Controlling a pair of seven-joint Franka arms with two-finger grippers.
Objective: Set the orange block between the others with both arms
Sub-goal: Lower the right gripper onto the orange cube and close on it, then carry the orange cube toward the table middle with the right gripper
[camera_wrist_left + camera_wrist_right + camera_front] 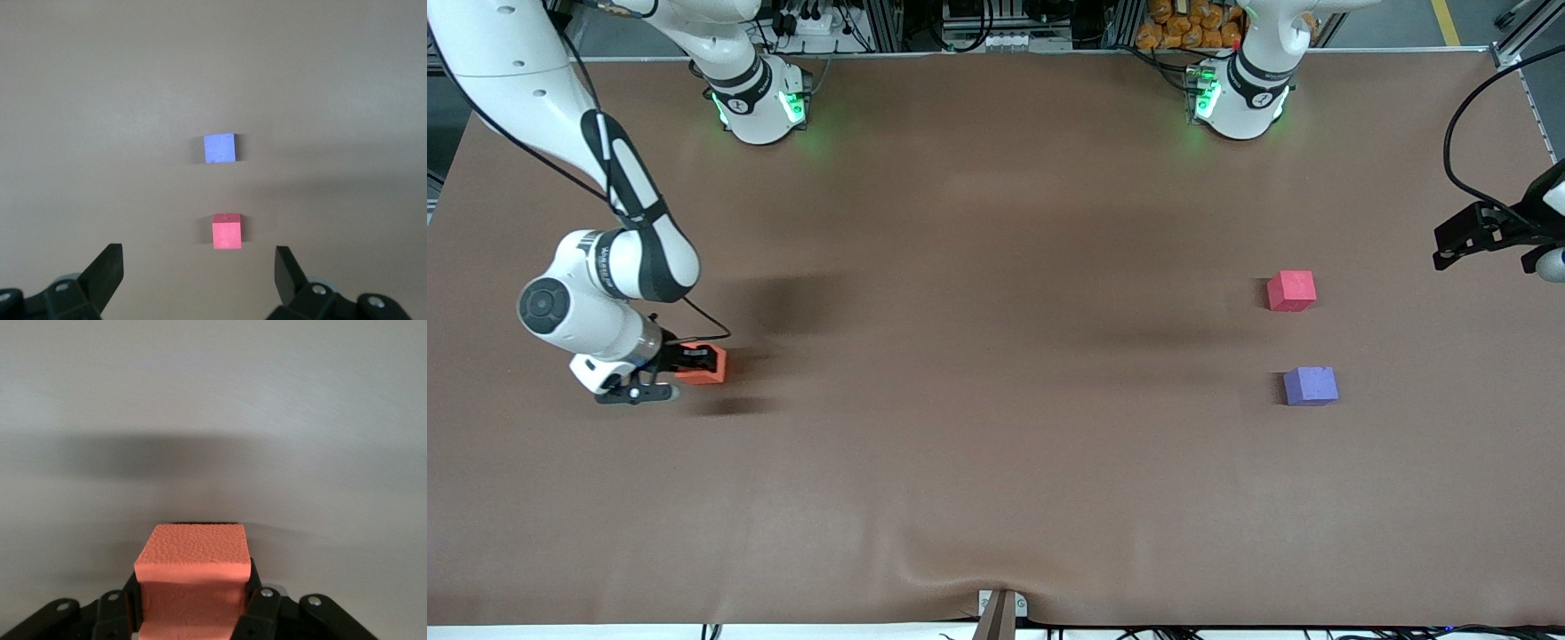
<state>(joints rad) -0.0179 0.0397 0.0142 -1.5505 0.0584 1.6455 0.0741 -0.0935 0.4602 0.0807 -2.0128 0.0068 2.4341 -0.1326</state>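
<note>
A brown matte cloth covers the table (978, 444) from edge to edge, with a slight wrinkle at the edge nearest the front camera. Along the edge where the arms' bases stand, metal framing, cables and a heap of orange items fill the background. Soft shadows of the arms fall across the cloth.

The orange block (704, 364) is a small bright orange foam cube with a pebbled, matte skin and crisp edges. It sits at the right arm's end of the table, between the fingers of the right gripper (694, 360), which are closing on two of its sides; in the right wrist view the black fingers (257, 603) flank the cube (193, 580) closely, not yet clamped on it, with the cube low at the cloth.

The left gripper (1458, 240) hangs in the air over the left arm's end of the table, its fingers (107, 270) spread wide apart with nothing between them; this arm waits. Below and ahead of it, in its wrist view, lie the two other cubes: the pinkish-red cube (227, 231) closer to the gripper and the purple-blue cube (219, 148) farther from it.

Three cubes in all: one orange, one pinkish-red (1291, 291), one purple-blue (1311, 386). The last two lie apart with bare cloth between them, the purple-blue one nearer to the front camera. Two arms, two grippers, two green-lit bases.
</note>
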